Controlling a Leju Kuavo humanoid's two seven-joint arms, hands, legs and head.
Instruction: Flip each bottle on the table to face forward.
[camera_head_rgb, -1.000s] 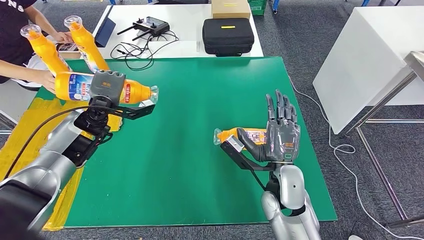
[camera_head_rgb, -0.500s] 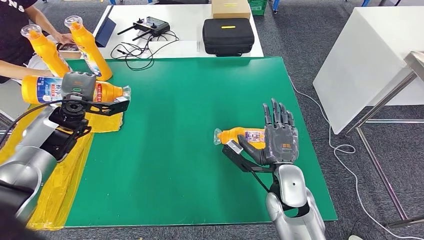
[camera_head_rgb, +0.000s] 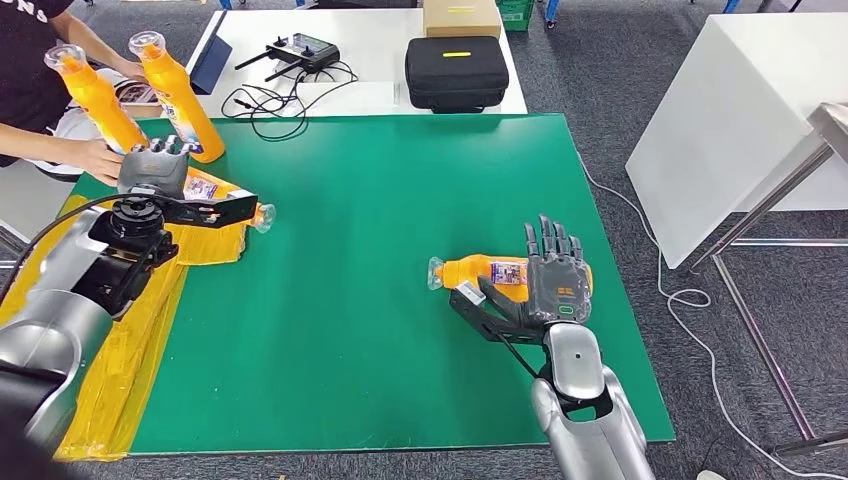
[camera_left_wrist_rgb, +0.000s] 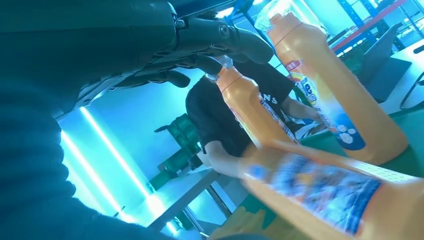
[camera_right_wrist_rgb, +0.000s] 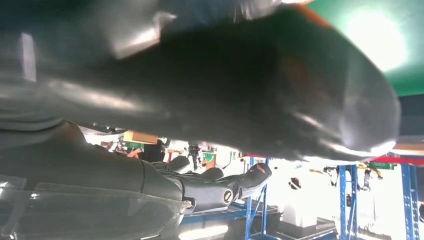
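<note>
On the green worktop (camera_head_rgb: 380, 200), two orange bottles are being handled, one at each side. The right hand (camera_head_rgb: 556, 283) is laid over the base end of a bottle (camera_head_rgb: 478, 271) that lies on its side near the right edge, cap pointing toward the middle; the fingers (camera_head_rgb: 548, 244) are seen spread and extended over it, and whether anything is pinched under the palm cannot be told from the head view or from the blurred right wrist view. The left hand (camera_head_rgb: 152, 172) is held over a second lying bottle (camera_head_rgb: 222, 192) at the far left, on a yellow sheet (camera_head_rgb: 140, 330); its fingers appear open rather than curled around the body, so the bottle is judged not to be firmly held. Two more bottles (camera_head_rgb: 176, 97) stand upright just behind, and a person's hand (camera_head_rgb: 100, 158) rests close beside the left hand. The main risks are judged as follows: the right bottle, being round and smooth, could roll or skid toward the worktop's edge if it is pressed rather than enclosed; the left bottle could be pushed into the upright pair and topple them, given how near they stand; and the person's hand could be brushed, since it is almost touching the working area.
</note>
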